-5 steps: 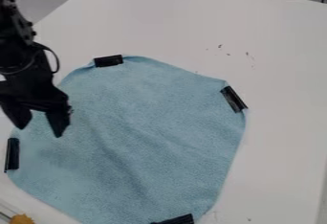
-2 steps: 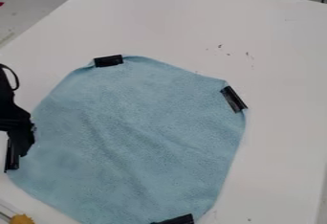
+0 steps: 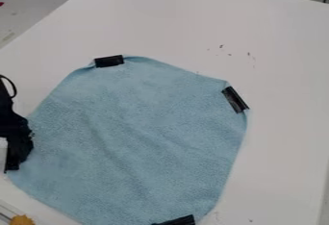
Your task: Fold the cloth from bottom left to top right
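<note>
A light-blue, fine-napped fabric cloth (image 3: 141, 142) lies spread flat on the white table (image 3: 283, 51), with shallow creases across its middle. Flat black clips (image 3: 235, 99) mark its edge near twelve, two and five o'clock. The black two-finger pincer (image 3: 19, 151) is low at the cloth's rim between eight and nine o'clock, over another dark clip (image 3: 11, 167); whether it is spread or closed, or grips anything, one cannot tell. The fabric looks light, limp and hard to damage, so it should bend readily but trail and bunch. That rim clip seems the best hold, being stiffer than the bare cloth; a grip nipping cloth and clip together, carried low towards two o'clock, would probably limit slipping and dragging.
</note>
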Available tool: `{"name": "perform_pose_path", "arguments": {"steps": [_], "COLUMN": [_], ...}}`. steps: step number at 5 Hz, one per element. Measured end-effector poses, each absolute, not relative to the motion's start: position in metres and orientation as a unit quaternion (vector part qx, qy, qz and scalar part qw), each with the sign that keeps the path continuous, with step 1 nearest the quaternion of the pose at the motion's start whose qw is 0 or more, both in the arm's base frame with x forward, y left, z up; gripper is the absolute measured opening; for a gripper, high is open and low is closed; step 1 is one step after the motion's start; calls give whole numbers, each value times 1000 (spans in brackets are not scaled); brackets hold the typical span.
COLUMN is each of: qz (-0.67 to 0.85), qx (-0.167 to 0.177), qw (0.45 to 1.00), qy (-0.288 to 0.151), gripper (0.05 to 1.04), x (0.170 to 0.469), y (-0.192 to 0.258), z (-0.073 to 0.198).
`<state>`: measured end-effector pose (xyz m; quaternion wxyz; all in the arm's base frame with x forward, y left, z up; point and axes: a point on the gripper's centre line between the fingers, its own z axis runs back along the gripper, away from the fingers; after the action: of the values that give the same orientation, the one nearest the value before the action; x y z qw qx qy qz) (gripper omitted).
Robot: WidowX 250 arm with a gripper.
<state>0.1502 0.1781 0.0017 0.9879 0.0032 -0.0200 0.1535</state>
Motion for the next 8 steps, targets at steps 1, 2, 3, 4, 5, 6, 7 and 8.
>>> {"name": "perform_pose_path", "arguments": {"steps": [1,2,3,4,5,6,7,8], "qz": [151,148,151,143,135,106,80,52], "qx": [2,1,0,4,11,44,64,61], "qw": [988,989,988,989,991,993,995,997], "qy": [-19,-19,-23,-19,-8,-6,0,-9], "gripper": [709,435,239,124,76,72,71,71], "x": [149,148,149,151,154,172,195,220], "y": [181,181,179,174,167,160,140,116], "z": [0,0,0,3,13,39,62,72]}}
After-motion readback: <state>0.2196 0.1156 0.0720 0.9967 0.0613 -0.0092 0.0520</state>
